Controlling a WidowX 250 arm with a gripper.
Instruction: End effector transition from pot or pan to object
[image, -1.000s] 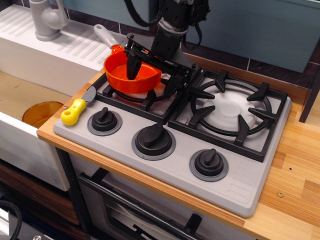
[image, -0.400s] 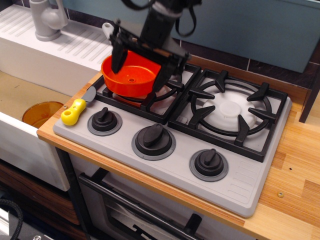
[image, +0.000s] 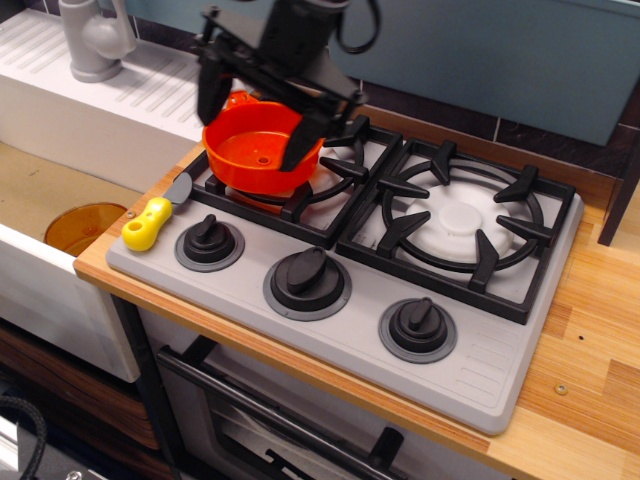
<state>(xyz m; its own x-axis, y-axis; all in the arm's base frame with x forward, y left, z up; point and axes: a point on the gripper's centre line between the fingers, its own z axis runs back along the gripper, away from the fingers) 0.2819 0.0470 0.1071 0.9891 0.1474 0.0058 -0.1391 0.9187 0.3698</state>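
The orange saucepan sits on the left burner grate; its grey handle is hidden behind the arm. My black gripper hangs above the pan with its two long fingers spread wide, one finger over the pan's far left rim and the other over its right rim. It is open and holds nothing. The small utensil with a yellow handle and short grey blade lies on the stove's front left corner, to the left of and below the gripper, apart from it.
Three black knobs line the stove's front. The right burner grate holds nothing. An amber bowl sits in the sink at left, with a grey faucet behind. The wooden counter runs along the right.
The gripper has risen out of the pan and shifted left and up, fingers staying spread. The pan is still on the grate. The utensil has not moved.
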